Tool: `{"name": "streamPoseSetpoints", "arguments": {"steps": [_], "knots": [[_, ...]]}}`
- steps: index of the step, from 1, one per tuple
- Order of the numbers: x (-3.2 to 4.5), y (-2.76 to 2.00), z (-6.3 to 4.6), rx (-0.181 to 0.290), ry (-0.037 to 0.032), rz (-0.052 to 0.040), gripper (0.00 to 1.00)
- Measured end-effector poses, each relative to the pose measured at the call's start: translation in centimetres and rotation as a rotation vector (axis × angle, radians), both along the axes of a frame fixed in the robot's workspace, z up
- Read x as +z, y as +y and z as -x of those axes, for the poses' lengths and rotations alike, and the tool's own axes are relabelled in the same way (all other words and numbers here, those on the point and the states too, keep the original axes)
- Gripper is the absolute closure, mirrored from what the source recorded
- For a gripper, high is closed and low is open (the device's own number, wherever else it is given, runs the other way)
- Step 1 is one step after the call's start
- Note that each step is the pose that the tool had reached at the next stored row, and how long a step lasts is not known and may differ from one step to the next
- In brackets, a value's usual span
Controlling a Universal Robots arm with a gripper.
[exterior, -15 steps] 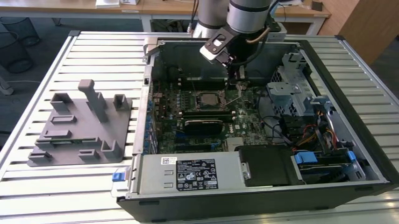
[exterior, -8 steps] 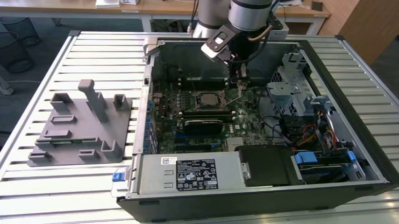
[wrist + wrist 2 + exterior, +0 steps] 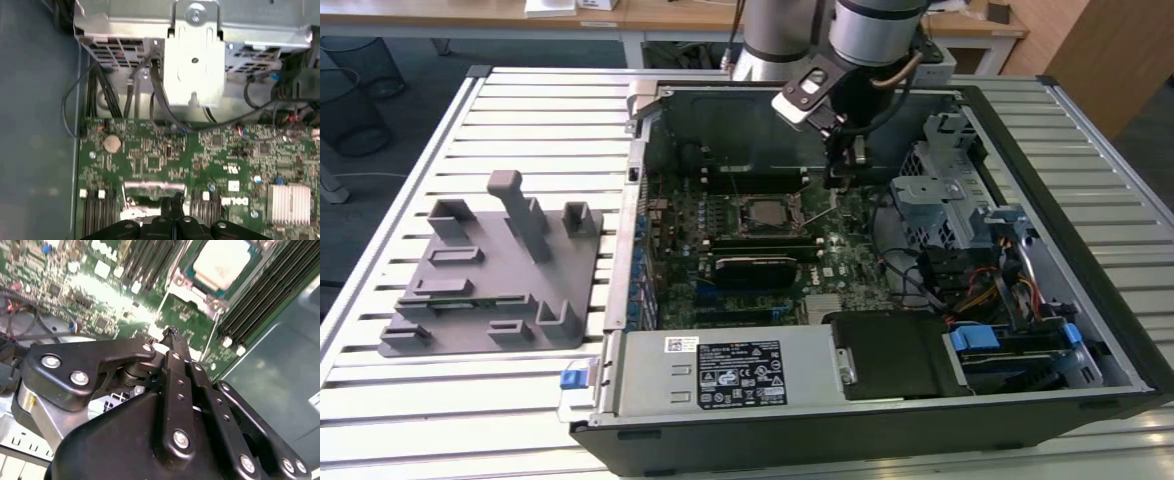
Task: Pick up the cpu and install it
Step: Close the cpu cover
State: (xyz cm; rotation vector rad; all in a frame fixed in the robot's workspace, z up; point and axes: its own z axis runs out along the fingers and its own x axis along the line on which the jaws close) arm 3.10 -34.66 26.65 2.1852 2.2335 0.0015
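The cpu (image 3: 220, 262), a flat square chip with a pale silvery top, lies in the motherboard socket (image 3: 761, 212) inside the open computer case. Memory slots (image 3: 255, 300) run along both sides of it. My gripper (image 3: 843, 178) hangs just above the board on the exterior view's right of the socket, a short way from the chip. Its two thin black fingers (image 3: 172, 340) are pressed together with nothing between them, so it is shut. A thin metal lever (image 3: 172, 285) runs from the socket frame towards the fingertips. In the first wrist view the gripper (image 3: 172, 204) points at the socket's edge.
A grey plastic fixture tray (image 3: 494, 270) stands on the slatted table at the exterior view's left. Inside the case are a metal drive cage (image 3: 947, 200), loose cables (image 3: 961, 290), a power supply (image 3: 720, 370) and a heat sink (image 3: 289, 202). The case walls (image 3: 630, 200) close in the board.
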Motion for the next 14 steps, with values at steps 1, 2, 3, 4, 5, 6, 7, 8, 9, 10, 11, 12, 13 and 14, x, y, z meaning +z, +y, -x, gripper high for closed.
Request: {"name": "streamPoseSetpoints", "arguments": {"steps": [1, 2, 3, 4, 5, 6, 7, 8, 9, 10, 11, 12, 13, 14], "knots": [[-0.10, 0.11, -0.3, 0.000, 0.0000, 0.0000, 0.89], [-0.21, 0.23, -0.5, 0.000, 0.0000, -0.0001, 0.89], [-0.33, 0.35, -0.8, 0.000, 0.0001, -0.0002, 0.89], [-0.43, 0.49, -1.1, 0.000, 0.0002, -0.0002, 0.89], [-0.52, 0.62, -1.4, 0.000, 0.0003, -0.0002, 0.89], [-0.62, 0.74, -1.6, 0.000, 0.0005, -0.0001, 0.89], [-0.71, 0.83, -1.8, 0.000, 0.0006, -0.0002, 0.89], [-0.79, 0.90, -2.0, 0.000, 0.0006, -0.0002, 0.89], [-0.85, 0.95, -2.1, 0.000, 0.0008, 0.0000, 0.89], [-0.91, 1.00, -2.1, 0.000, 0.0008, -0.0002, 0.89], [-0.96, 1.04, -2.2, 0.000, 0.0008, 0.0000, 0.89], [-1.02, 1.09, -2.4, 0.000, 0.0010, 0.0000, 0.89], [-1.08, 1.14, -2.5, 0.000, 0.0012, -0.0001, 0.89], [-1.15, 1.18, -2.6, 0.000, 0.0013, -0.0002, 0.89]]}}
